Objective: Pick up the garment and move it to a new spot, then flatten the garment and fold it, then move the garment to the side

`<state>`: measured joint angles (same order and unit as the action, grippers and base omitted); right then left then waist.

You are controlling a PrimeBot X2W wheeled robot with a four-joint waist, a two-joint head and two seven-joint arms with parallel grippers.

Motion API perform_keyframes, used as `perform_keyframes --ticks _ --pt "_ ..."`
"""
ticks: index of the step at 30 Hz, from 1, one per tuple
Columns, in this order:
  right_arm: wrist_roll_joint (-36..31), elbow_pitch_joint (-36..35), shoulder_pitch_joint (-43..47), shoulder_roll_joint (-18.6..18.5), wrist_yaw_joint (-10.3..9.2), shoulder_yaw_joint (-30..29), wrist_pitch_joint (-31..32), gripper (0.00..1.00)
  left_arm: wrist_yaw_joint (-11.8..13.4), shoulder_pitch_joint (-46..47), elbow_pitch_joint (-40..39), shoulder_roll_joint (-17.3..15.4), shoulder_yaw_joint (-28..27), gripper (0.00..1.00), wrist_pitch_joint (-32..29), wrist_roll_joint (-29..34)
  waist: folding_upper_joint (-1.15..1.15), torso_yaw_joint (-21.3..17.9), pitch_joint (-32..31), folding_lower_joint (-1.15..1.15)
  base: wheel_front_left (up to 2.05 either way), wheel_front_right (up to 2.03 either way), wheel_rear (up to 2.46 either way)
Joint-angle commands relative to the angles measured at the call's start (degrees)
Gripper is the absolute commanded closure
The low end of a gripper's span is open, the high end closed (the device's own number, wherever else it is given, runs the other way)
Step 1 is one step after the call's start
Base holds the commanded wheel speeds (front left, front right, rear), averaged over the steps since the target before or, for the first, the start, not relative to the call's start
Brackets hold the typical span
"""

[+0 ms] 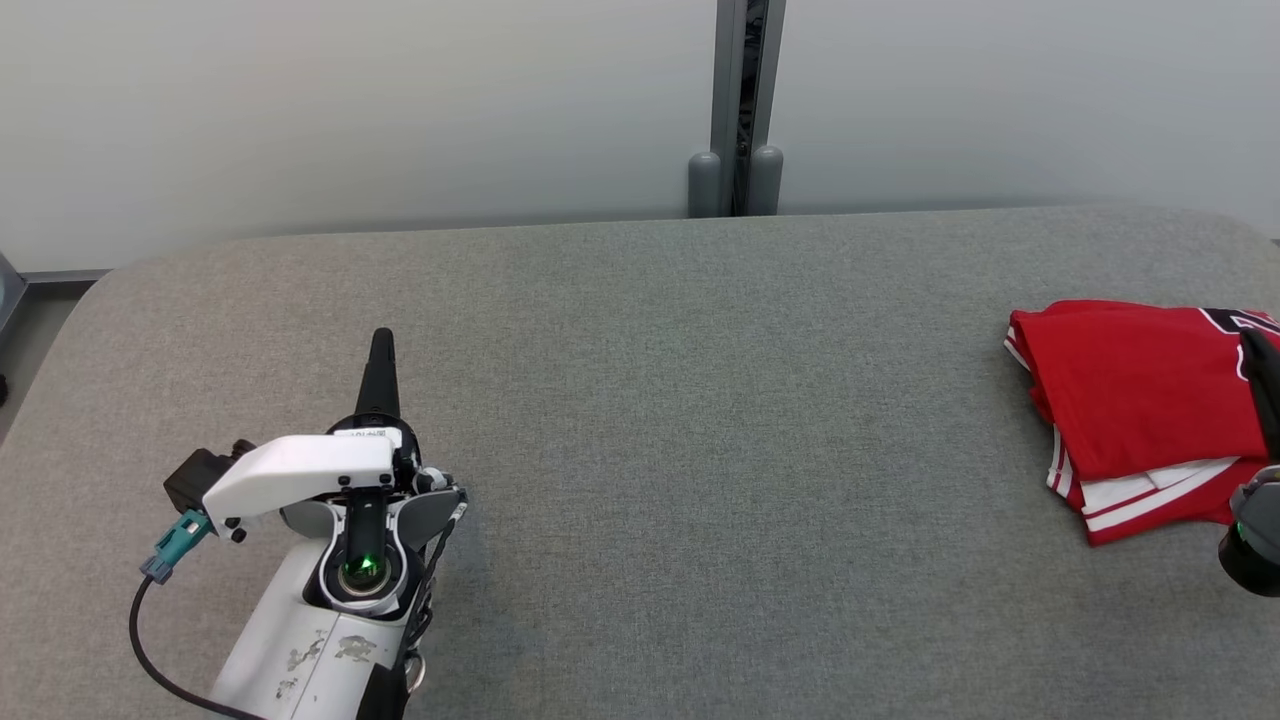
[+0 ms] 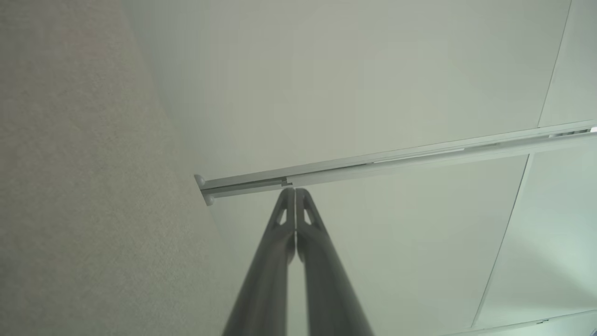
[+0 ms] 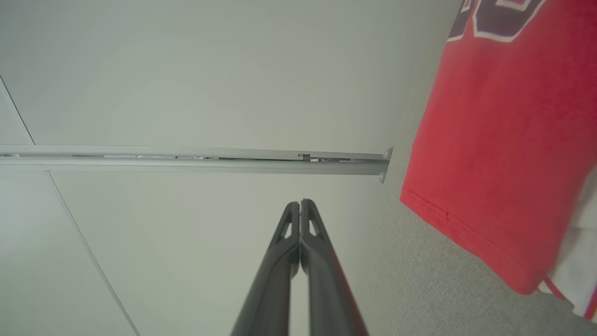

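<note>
The garment [image 1: 1140,405] is a red jersey with white trim and dark lettering, lying folded at the right edge of the grey table [image 1: 680,420]. In the right wrist view the garment [image 3: 503,140] fills the right side, just beside my right gripper [image 3: 300,203], whose fingers are pressed together with nothing between them. In the head view the right gripper [image 1: 1262,375] sits at the right border over the garment's near corner. My left gripper [image 1: 381,340] is shut and empty above the table's left part, far from the garment; the left wrist view shows the left gripper [image 2: 295,190] with fingertips touching.
A pale wall with a grey vertical post [image 1: 740,110] stands behind the table. The table's rounded left corner [image 1: 70,310] drops off to the floor. A cable [image 1: 150,640] hangs from the left wrist.
</note>
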<state>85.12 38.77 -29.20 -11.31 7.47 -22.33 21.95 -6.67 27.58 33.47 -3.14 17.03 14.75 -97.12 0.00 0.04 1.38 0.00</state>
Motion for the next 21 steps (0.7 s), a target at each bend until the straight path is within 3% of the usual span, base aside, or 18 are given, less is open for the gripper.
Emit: perform_keyframes --ticks 1,21 --pt "1.5 0.7 -1.3 -0.6 0.04 -0.5 0.7 1.00 -0.5 1.7 0.5 -0.1 0.1 1.00 0.3 -1.6 0.00 0.0 0.0 0.00 0.00 0.00 0.00" --pt "4.4 2.3 -2.5 -1.0 0.04 -0.9 1.6 1.00 -1.0 2.4 1.5 0.2 0.2 1.00 0.3 -4.4 0.00 0.0 0.2 0.00 0.00 0.00 0.00"
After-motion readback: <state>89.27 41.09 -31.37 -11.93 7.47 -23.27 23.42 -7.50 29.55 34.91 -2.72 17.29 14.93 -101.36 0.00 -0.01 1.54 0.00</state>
